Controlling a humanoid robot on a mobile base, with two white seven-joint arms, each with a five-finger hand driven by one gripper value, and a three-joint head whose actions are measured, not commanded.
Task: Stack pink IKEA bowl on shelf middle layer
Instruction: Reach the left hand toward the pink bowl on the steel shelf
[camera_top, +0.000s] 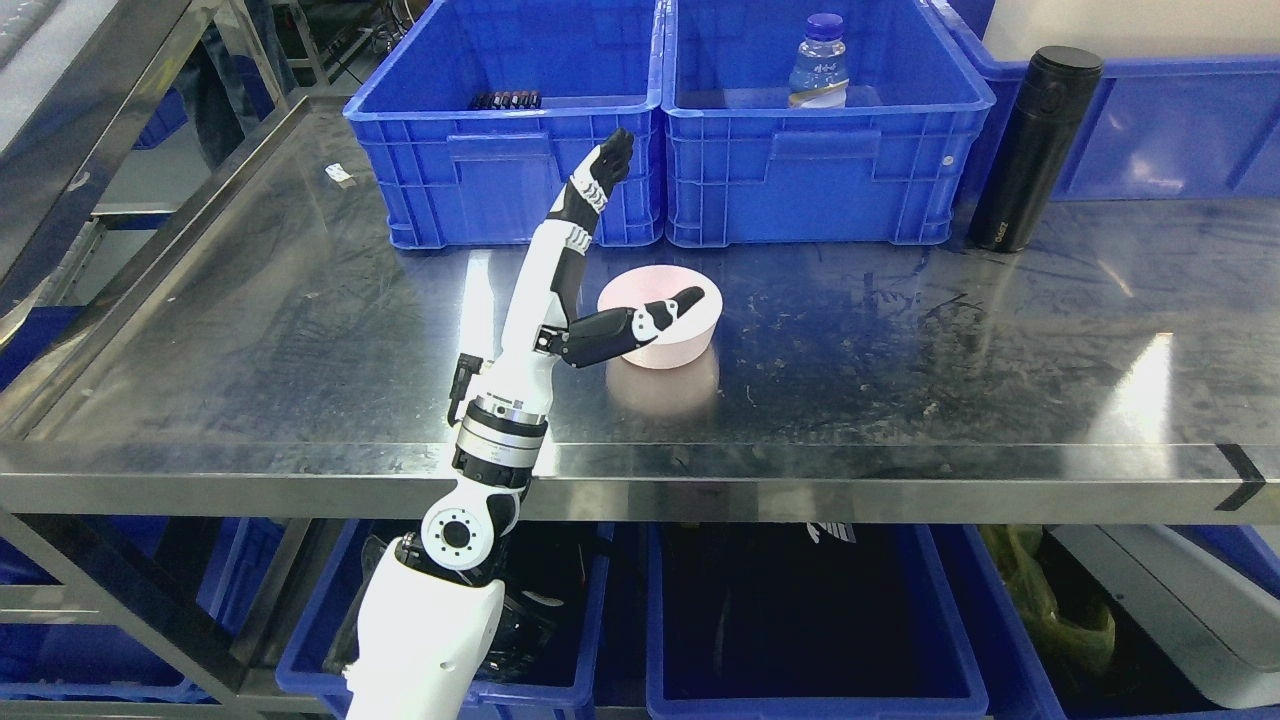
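A pink bowl (690, 335) stands on the steel shelf surface (900, 380), near its middle, in front of two blue crates. My left hand (645, 230) reaches over the shelf's front edge just left of the bowl. It is open: the fingers (605, 170) stretch upward and away from the bowl, while the thumb (665, 312) lies across the bowl's near left rim. Nothing is held. The right arm does not show.
Two blue crates (505, 175) (820, 175) line the back of the shelf; the right one holds a water bottle (820, 70). A black flask (1035, 150) stands at the right. Lower blue bins (800, 620) sit below the shelf. A steel frame (100, 130) rises at left.
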